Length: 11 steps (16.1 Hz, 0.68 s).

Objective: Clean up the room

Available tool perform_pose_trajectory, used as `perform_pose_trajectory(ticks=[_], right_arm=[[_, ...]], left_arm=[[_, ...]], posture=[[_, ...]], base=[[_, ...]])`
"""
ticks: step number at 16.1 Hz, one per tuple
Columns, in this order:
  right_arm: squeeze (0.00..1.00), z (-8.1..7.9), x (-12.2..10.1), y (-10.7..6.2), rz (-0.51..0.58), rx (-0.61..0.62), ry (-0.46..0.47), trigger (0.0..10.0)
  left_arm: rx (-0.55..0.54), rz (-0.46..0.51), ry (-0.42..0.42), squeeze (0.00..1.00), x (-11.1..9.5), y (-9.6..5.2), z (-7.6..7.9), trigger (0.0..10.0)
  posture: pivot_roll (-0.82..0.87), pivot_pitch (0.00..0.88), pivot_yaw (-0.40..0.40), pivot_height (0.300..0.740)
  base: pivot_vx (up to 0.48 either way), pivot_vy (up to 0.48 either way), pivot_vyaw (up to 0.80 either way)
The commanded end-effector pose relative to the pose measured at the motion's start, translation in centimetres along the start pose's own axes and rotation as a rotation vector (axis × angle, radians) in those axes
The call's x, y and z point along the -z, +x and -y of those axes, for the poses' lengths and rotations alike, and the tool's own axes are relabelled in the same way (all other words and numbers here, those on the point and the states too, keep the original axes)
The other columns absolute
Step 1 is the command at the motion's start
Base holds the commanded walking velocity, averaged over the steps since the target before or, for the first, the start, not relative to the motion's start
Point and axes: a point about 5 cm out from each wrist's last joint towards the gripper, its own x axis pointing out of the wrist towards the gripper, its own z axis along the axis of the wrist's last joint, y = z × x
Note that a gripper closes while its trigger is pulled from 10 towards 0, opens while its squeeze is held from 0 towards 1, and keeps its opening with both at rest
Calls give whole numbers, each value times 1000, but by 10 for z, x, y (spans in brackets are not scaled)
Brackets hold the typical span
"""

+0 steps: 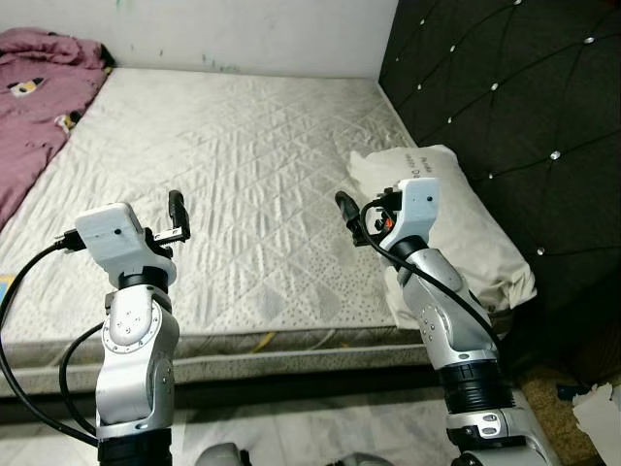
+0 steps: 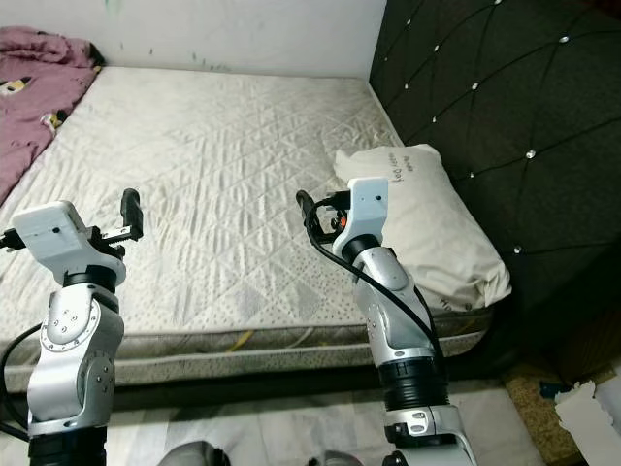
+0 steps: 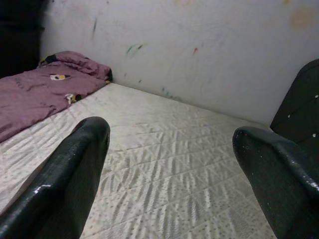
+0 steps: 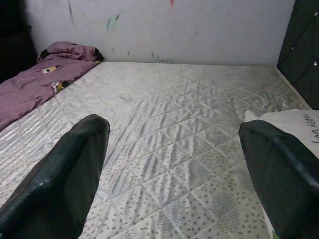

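Observation:
A bare quilted mattress (image 1: 252,146) lies in front of me. A white pillow (image 1: 456,228) with dark writing rests at its right side against the headboard, hanging a little over the near edge. A crumpled purple blanket (image 1: 34,107) covers the far left corner. My left gripper (image 1: 178,212) is held above the near left part of the mattress, open, with nothing between its fingers (image 3: 75,169). My right gripper (image 1: 347,214) hovers just left of the pillow, also open and holding nothing, and the pillow's corner (image 4: 294,124) sits beside one of its fingers (image 4: 279,174).
A black tufted headboard (image 1: 505,87) rises along the right side. A marked white wall (image 1: 243,29) stands behind the bed. Torn white paper (image 1: 600,413) lies on the floor at the lower right. The tiled floor (image 1: 310,427) runs along the near edge.

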Motion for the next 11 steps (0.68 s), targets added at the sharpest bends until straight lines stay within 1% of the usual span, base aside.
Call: perform_pose_trajectory(ticks=[1,9,10,11], right_arm=[[0,2,-5,1,9,6,-14,10000],[0,2,-5,2,11,6,-19,10000],[0,3,-5,2,11,7,-20,10000],[0,3,-5,2,12,9,-23,10000]], left_arm=[[26,22,-4,0,-5,0,4,10000],[34,22,-8,0,-5,1,4,10000],[28,19,-5,0,-4,1,4,10000],[8,21,-4,0,-4,2,4,10000]], posture=[[-31,0,-68,740],[-32,0,-67,740],[-32,0,-67,740],[-32,0,-67,740]], base=[[401,0,0],[403,0,0],[307,0,0],[0,0,0]])
